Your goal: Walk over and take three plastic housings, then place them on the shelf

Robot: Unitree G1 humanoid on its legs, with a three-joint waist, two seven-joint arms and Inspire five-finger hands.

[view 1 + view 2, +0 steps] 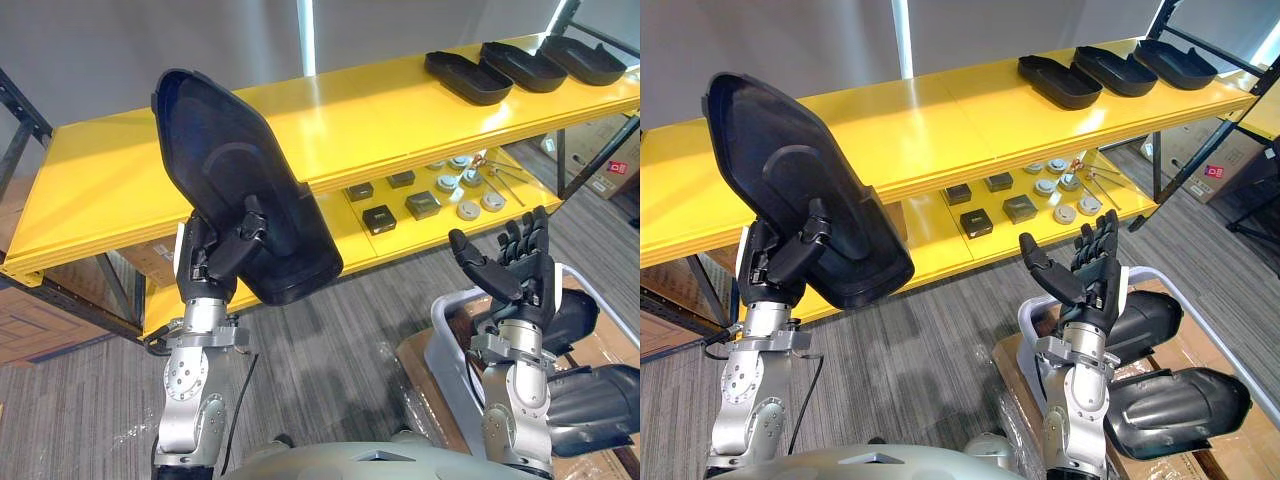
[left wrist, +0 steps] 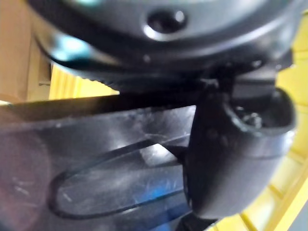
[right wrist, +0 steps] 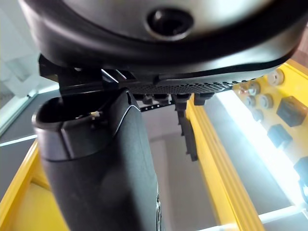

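Held housing (image 1: pixel 235 170): black, upright, tilted, gripped in your left hand (image 1: pixel 202 264).
Other three housings (image 1: pixel 522 66): lying flat, well beyond your right hand (image 1: pixel 525 275).

Ahead of me, the shelf's top board (image 1: pixel 380 110) carries three housings (image 1: pixel 525 65) side by side at its far right end. Small parts (image 1: pixel 420 205) lie on the lower board (image 1: pixel 400 232), right of centre. A bin (image 1: pixel 440 315) with more housings (image 1: pixel 1170 400) sits low at my right, below my right hand (image 1: pixel 520 265). My left hand (image 1: pixel 215 255) grips the held housing (image 1: pixel 240 170) before the shelf's left half.
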